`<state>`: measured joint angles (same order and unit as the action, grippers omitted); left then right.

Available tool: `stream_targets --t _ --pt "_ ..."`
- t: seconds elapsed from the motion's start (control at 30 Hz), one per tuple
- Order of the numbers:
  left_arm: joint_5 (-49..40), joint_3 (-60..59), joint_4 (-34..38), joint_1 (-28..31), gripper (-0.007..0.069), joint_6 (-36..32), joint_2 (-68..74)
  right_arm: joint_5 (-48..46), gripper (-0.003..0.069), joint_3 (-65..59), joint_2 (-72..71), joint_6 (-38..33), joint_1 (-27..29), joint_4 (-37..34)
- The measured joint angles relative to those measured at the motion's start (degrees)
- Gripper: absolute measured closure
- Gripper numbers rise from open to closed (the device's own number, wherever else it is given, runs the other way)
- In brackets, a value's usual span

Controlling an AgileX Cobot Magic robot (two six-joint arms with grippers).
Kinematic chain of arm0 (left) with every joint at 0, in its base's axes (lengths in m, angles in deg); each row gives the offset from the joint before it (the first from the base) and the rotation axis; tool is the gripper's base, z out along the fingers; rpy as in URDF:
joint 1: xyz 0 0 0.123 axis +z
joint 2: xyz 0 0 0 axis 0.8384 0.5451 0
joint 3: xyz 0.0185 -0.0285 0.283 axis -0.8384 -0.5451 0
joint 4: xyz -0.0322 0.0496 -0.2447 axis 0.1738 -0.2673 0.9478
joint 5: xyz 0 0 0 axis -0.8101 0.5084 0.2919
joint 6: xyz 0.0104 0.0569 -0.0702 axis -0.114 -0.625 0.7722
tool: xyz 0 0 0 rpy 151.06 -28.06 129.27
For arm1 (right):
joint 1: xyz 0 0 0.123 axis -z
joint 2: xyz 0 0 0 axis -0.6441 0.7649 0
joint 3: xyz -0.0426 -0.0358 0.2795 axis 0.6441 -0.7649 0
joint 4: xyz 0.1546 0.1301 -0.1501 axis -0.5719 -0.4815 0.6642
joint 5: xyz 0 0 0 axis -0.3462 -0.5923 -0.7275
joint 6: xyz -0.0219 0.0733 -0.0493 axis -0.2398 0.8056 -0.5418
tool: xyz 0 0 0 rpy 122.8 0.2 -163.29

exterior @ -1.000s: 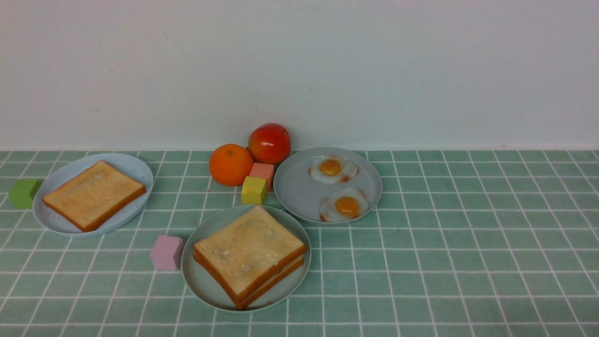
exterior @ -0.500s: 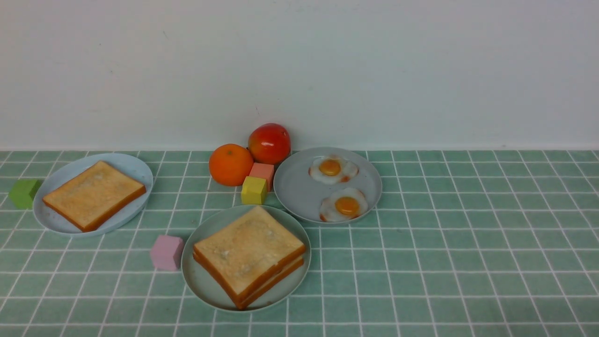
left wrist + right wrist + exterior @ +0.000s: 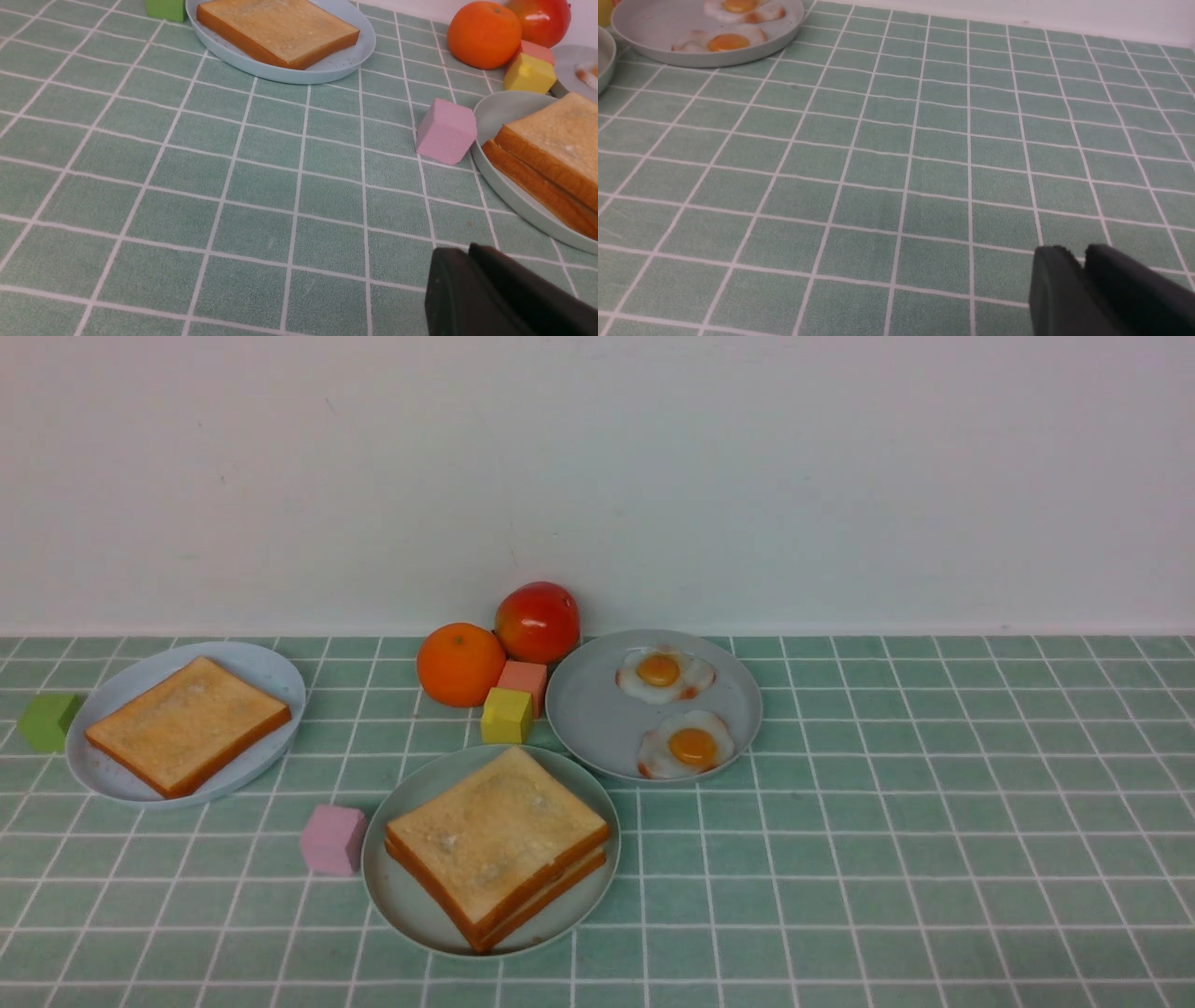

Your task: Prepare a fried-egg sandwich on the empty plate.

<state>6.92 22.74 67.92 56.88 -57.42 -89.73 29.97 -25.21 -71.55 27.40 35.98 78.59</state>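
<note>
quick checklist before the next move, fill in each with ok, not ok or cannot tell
- Square golden toast sandwich resting on the round pale mint-green plate: ok
- Fried egg between its two slices: cannot tell, none shows at the edges
- Sandwich fully inside the plate's rim, nothing hanging over: ok
- Pink cube off that plate: ok, it sits beside it
- Left fingers free of food: ok, nothing between them
- Right fingers free of food: ok, only bare tiles near them

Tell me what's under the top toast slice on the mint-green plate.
A second slice shows along the edges beneath the top slice; whatever lies between them, egg included, is covered.
</note>
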Motion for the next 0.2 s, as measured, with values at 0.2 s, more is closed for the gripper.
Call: stream_targets --t 0.2 --pt "0.0 0.0 0.0 0.0 0.0585 0.0 0.0 0.0 0.0542 0.0 0.0 0.0 0.0 0.0"
